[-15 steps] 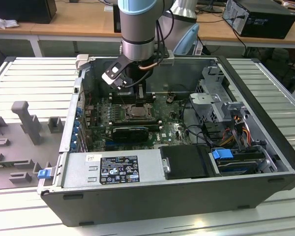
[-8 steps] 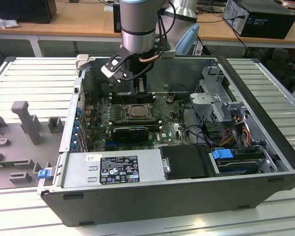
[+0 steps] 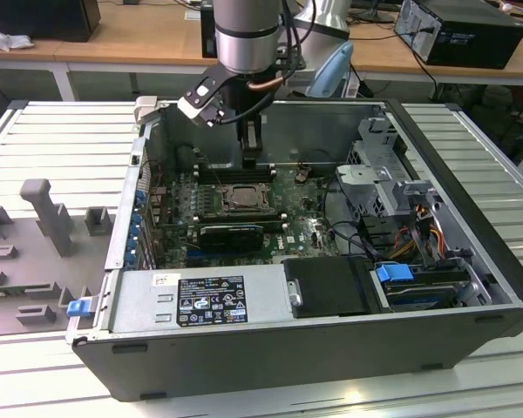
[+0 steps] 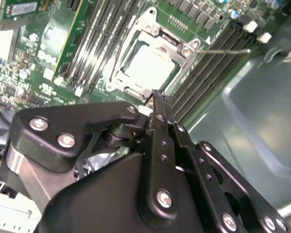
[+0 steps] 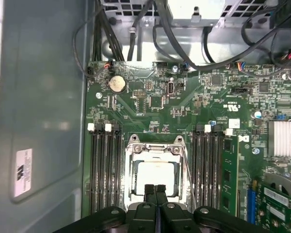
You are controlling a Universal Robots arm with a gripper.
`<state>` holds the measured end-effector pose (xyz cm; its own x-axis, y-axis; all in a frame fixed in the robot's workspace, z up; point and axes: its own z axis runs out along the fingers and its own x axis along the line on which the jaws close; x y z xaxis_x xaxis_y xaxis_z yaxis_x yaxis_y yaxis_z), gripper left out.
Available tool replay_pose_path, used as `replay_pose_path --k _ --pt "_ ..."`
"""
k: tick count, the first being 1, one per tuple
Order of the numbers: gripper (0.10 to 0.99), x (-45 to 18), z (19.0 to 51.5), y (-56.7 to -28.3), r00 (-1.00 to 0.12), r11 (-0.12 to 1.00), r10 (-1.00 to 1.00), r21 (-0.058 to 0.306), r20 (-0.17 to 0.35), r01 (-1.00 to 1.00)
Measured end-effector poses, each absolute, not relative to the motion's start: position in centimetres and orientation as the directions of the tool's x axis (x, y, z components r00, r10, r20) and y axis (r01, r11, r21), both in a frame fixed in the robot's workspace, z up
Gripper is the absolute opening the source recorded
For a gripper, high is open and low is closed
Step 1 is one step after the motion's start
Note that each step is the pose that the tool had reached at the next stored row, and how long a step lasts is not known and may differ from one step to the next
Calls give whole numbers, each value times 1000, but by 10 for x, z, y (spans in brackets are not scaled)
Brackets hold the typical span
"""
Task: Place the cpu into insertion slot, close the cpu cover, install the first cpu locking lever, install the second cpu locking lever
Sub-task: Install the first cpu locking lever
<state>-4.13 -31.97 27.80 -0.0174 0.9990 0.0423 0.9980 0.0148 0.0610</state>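
Jaws pressed together near one cpu [image 5: 155, 175]; one cpu cover [image 5: 154, 149] down.

- Arm [image 3: 244, 35] at top centre, gripper [image 3: 251, 159] pointing down into the open computer case [image 3: 331, 353].
- Gripper tip sits just above the insertion slot [image 3: 243, 198] in frame, left of centre.
- Grey fixture [image 3: 48, 213] on the table, far left.

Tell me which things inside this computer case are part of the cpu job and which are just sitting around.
Job:
cpu
cover, lying over the cpu
lever, swung outward
gripper, shut, close above the cpu

Just there:
memory slots
coin battery
cables
heatsink
power supply
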Motion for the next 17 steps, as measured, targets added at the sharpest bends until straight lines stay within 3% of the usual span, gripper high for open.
replay_pose_path --k 3,9,17 --pt "106 -41 280 -320 -23 20 999 61 43 998" --pt "106 -41 280 -320 -194 191 980 61 42 980" --pt "106 -41 280 -320 -299 296 953 61 41 953"
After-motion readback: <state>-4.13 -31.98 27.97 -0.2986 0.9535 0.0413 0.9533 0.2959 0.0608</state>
